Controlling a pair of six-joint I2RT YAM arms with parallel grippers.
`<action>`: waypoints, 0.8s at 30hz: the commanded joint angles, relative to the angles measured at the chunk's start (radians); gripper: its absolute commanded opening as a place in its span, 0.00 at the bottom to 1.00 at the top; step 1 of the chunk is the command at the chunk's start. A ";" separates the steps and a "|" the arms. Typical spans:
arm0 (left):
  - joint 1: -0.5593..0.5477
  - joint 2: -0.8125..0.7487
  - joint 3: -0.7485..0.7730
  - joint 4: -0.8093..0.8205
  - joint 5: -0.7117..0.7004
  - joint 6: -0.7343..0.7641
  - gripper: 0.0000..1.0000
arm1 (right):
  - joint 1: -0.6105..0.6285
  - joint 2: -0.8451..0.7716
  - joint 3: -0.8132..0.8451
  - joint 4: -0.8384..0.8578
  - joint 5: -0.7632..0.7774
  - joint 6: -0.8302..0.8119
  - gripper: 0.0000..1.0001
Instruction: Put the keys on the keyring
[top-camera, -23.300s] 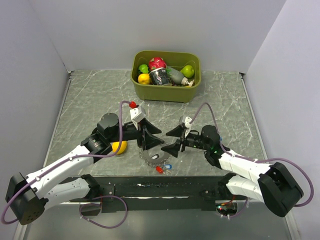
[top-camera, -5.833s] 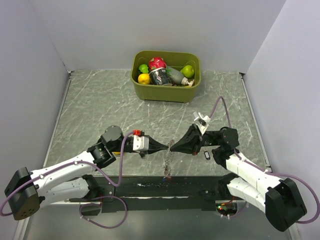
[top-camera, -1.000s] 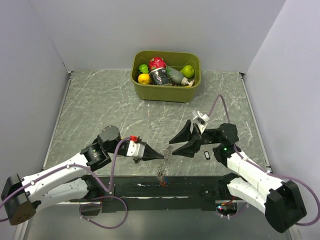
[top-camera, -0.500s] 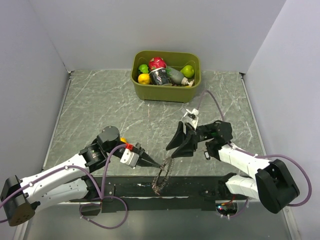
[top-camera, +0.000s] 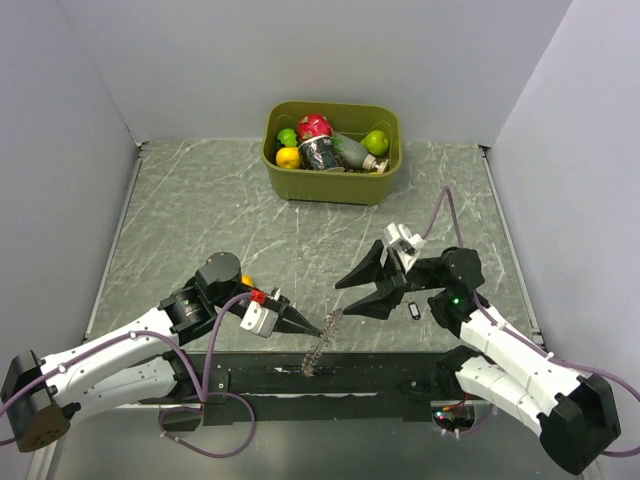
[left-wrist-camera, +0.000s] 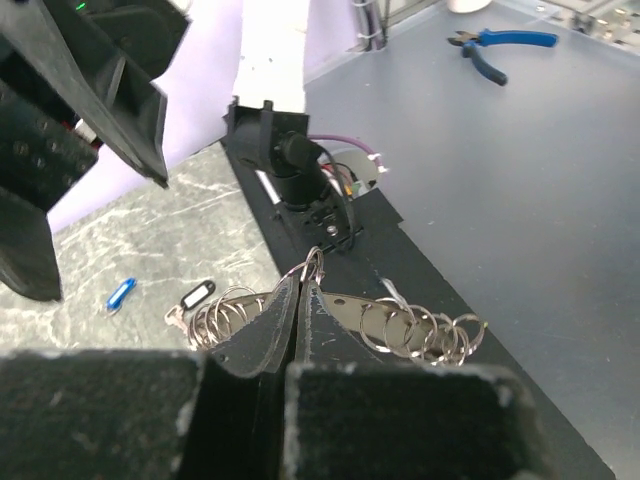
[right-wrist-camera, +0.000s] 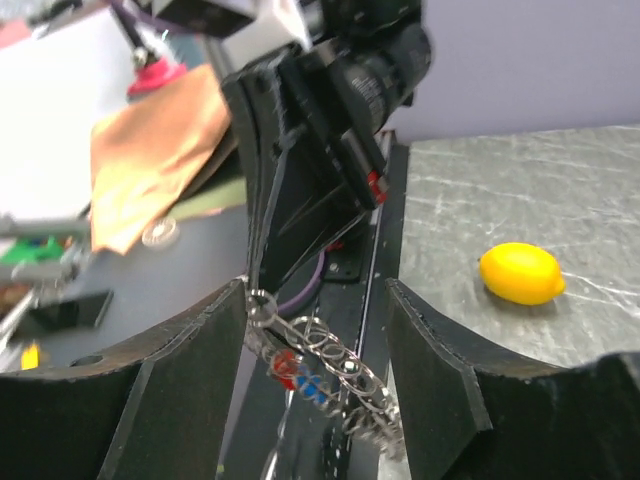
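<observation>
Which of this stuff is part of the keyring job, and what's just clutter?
Job:
- keyring, pinched in the shut left hand
- red key on it
- loose black key
- loose blue key
- right hand, open

Lying about:
- lemon
- bin
- pliers

In the top view only a yellow sliver of the lemon (top-camera: 246, 281) shows past the left arm (top-camera: 215, 275), left of centre. The keyring (top-camera: 318, 352) hangs edge-on at lower middle, too small to tell its keys. In the left wrist view the left fingers (left-wrist-camera: 258, 342) hide its middle, and the right fingers (left-wrist-camera: 60, 120) are cut off at upper left. In the right wrist view the keys (right-wrist-camera: 290, 367) on it are blurred.
</observation>
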 joint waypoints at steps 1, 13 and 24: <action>-0.004 -0.009 0.013 0.022 0.111 0.086 0.01 | 0.042 0.045 0.059 -0.006 -0.130 -0.086 0.64; -0.016 -0.006 0.063 -0.059 0.150 0.156 0.01 | 0.204 0.131 0.255 -0.544 -0.103 -0.467 0.65; -0.016 -0.025 0.065 -0.053 0.139 0.150 0.01 | 0.265 0.196 0.332 -0.755 -0.086 -0.627 0.60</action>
